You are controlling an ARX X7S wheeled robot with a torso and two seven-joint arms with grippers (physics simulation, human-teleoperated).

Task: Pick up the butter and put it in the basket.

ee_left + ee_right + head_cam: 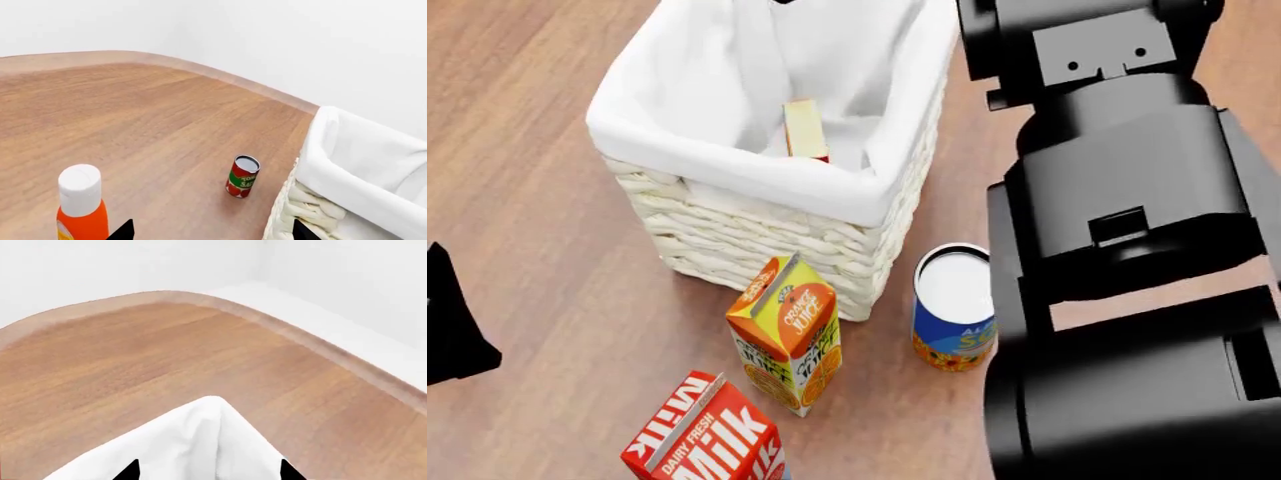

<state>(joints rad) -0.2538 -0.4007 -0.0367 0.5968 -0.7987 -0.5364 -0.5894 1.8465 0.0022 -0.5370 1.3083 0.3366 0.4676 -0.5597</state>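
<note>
Butter point(806, 131): small flat box, pale yellow face outward with a red-orange strip at its lower end. It stands on end inside the basket point(681, 205), long axis running up and down, leaning a little, its lower end sunk among the folds of the white liner point(868, 80). No gripper touches it.

Basket: cream woven wicker, square, white cloth folded over the rim; it stands on the wooden table point(534, 250).

Orange juice carton point(786, 335): gable-topped, upright, just beside the basket's near corner.

Milk carton point(710, 440): red and white, tilted in the frame, near the orange juice carton and closer to the robot.

Blue can point(954, 310): white top, upright, beside the basket's near right side and close against the black right arm point(1121, 230).

Left gripper point(210, 232): only two dark fingertips point(122, 231) show at the wrist picture's edge (set well apart, nothing between them), so it is spread and empty.

Right gripper point(208, 471): two dark tips likewise apart above the liner, holding nothing.

Left wrist view only: a red tomato sauce can point(243, 176) upright on the table near the basket's wicker wall, and an orange bottle with a white cap point(81, 205). Neither appears in the head view.

Head view only: the butter and both cartons.

Right wrist view: liner corner, bare table and white wall.
</note>
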